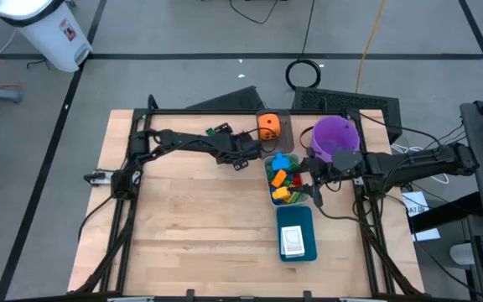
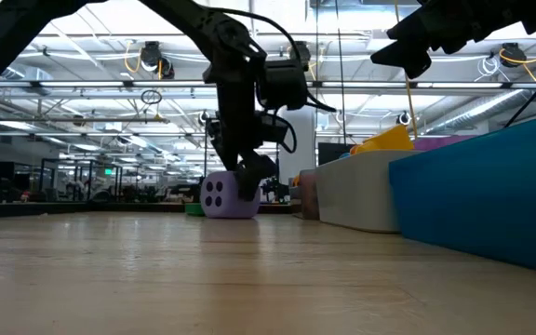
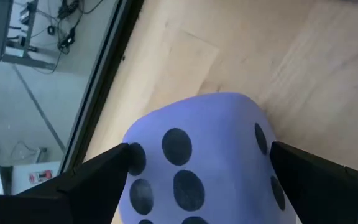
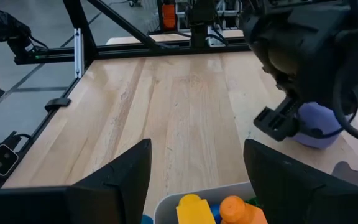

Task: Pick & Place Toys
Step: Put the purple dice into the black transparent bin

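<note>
A lavender dotted die (image 3: 197, 143) sits on the wooden table near its far edge; it also shows in the low view (image 2: 221, 197). My left gripper (image 3: 197, 162) is down over the die, with a finger on each side of it. An orange dotted die (image 1: 267, 126) lies in a dark grey bin at the far edge. Several small coloured blocks (image 1: 285, 180) fill a grey tray. My right gripper (image 1: 315, 186) hangs open and empty over that tray's right edge, with yellow and orange blocks (image 4: 191, 208) just below it. My left gripper has the lavender die between its two fingers, one finger (image 3: 104, 171) on one side face (image 3: 135, 155) and the other finger on the opposite face (image 3: 263, 140). The fingers come from above, slanting down. The die's bottom (image 2: 229, 214) rests on the table.
A teal tray (image 1: 282, 220) holding a white card (image 1: 293, 242) lies nearer the table's front, right of centre. A purple bucket (image 1: 335, 137) stands at the far right. The black frame rail (image 1: 208, 111) runs along the far edge. Bare wood (image 1: 191, 218) lies to the left.
</note>
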`<state>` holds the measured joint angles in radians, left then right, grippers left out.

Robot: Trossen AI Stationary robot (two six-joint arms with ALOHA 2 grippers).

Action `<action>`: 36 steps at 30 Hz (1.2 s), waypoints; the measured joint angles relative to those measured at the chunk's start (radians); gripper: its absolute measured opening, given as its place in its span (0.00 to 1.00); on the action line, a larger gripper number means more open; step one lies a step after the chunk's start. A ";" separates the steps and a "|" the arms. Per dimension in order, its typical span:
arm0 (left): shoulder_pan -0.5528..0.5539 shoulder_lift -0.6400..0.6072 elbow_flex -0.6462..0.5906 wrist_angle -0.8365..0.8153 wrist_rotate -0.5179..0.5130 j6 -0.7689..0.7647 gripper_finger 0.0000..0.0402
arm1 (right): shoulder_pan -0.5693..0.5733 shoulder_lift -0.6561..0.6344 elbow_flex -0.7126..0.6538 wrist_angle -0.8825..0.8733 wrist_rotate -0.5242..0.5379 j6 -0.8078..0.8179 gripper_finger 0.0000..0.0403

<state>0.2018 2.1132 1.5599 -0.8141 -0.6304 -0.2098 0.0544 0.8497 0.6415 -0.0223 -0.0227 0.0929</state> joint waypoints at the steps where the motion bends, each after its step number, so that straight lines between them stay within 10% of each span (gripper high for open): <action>1: 0.000 0.007 0.001 -0.003 0.000 -0.010 0.97 | 0.000 0.000 0.000 0.000 0.000 0.000 0.57; 13: -0.034 0.003 0.004 -0.135 0.004 -0.198 0.94 | 0.000 0.000 0.000 0.004 0.000 0.000 0.57; 24: -0.067 -0.023 0.004 -0.161 0.026 -0.211 0.54 | 0.000 0.000 0.000 0.004 0.001 0.000 0.57; 36: -0.088 -0.054 0.163 -0.158 0.013 -0.039 0.39 | 0.000 0.000 0.000 0.011 0.001 0.000 0.57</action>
<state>0.1137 2.0594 1.7232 -0.9717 -0.6178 -0.2490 0.0544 0.8497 0.6415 -0.0116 -0.0219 0.0925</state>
